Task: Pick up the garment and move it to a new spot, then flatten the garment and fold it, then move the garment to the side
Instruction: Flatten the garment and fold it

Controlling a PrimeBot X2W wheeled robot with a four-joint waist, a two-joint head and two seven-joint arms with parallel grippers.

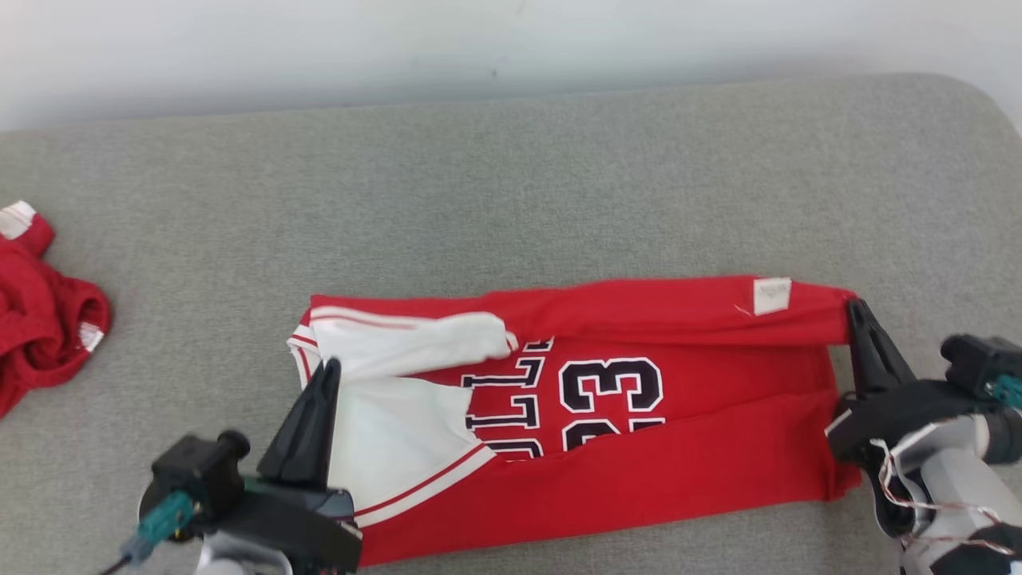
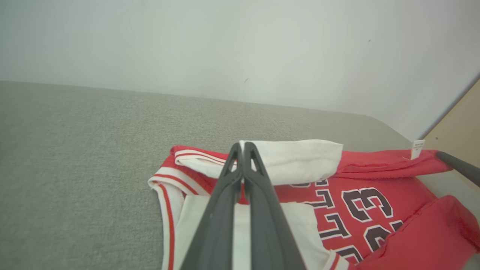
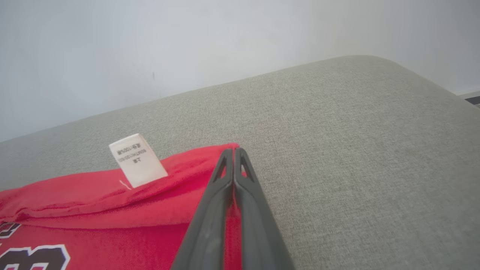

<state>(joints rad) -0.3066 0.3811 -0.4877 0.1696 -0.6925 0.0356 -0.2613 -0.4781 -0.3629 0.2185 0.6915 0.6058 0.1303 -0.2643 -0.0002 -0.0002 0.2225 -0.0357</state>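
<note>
The red jersey [image 1: 639, 447] with white sleeves and a black "23" lies lengthwise on the grey cushion [image 1: 511, 184], its far and near long edges folded in over the middle. My left gripper [image 1: 328, 366] is shut at the collar end, its tips [image 2: 242, 145] pinched at the edge of the folded white sleeve [image 2: 300, 157]. My right gripper [image 1: 853, 305] is shut on the red hem corner [image 3: 210, 157] at the other end, beside the white care label [image 3: 137, 159]. The cloth pulls slightly toward its tips [image 3: 234, 150].
A second red garment [image 1: 40, 319] lies crumpled at the cushion's left edge. A pale wall runs behind the cushion. The cushion's rounded right end [image 3: 431, 97] drops off beyond my right gripper. A tan panel [image 2: 459, 123] stands to the right in the left wrist view.
</note>
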